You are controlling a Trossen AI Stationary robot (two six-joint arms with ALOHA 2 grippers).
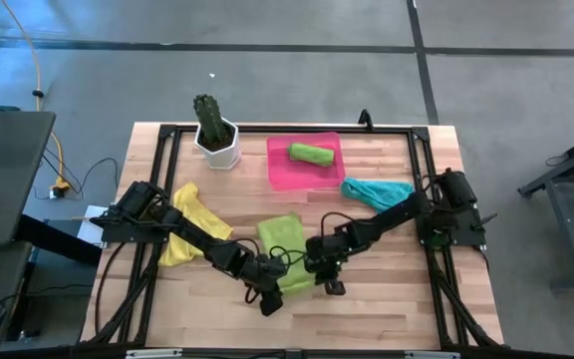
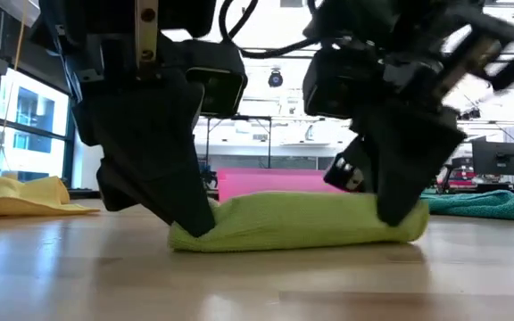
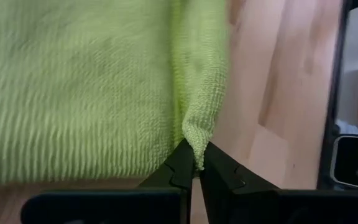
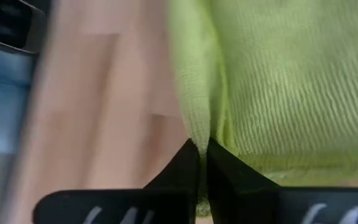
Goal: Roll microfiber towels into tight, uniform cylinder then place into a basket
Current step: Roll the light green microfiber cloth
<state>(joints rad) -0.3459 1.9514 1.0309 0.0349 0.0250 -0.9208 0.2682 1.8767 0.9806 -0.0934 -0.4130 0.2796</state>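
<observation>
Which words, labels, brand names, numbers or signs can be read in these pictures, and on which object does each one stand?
None can be read. The lime green towel, pinched by the left gripper and the right gripper, bears no tag or print. The pink basket, the white cactus pot and the wooden table show no lettering.

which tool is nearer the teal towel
Right. The right tool grips the flat lime towel on the side toward the teal towel; the left tool grips its far side.
</observation>
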